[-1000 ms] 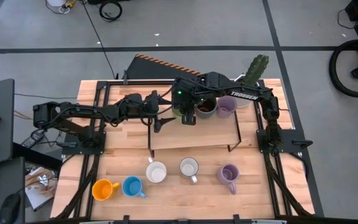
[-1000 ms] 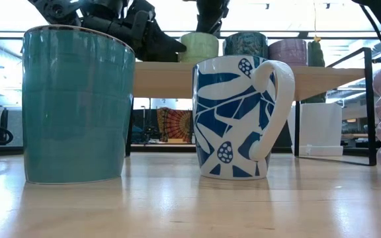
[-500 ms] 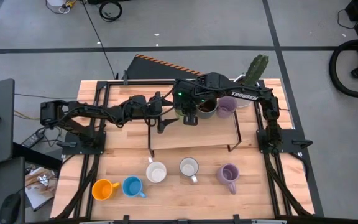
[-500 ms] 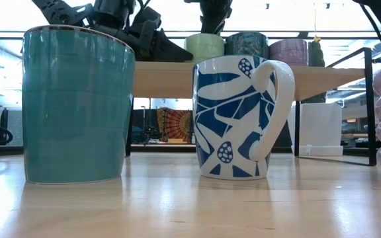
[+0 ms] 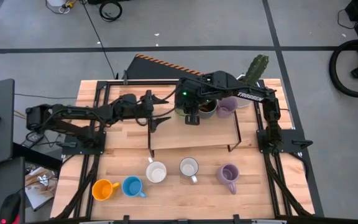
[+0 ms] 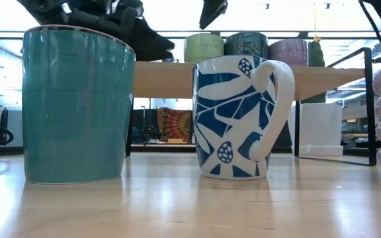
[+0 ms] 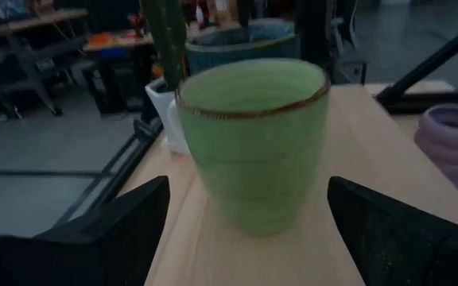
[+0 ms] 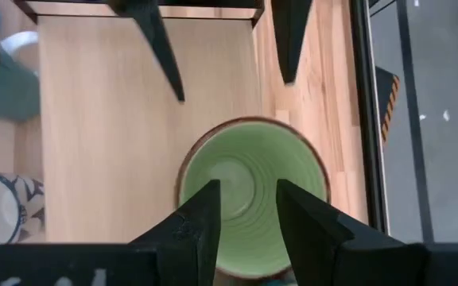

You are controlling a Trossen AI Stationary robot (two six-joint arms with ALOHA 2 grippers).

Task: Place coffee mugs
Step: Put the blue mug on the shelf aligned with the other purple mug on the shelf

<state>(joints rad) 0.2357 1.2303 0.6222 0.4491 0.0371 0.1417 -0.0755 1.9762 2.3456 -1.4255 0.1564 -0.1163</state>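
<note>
Cactus [image 7: 165, 40] behind green mug [image 7: 253, 143] shows, blurred, in left-wrist view.

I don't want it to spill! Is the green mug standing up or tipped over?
Standing up. The green mug sits flat on the shelf, mouth upward.

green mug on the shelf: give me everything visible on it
The green mug is glossy pale-green ceramic with faint rings and a thin brown rim, upright and empty on the wooden shelf, leftmost of three there. No handle shows. The right gripper hangs above its mouth, not gripping. The left gripper is open, facing it from the side, apart.
</note>
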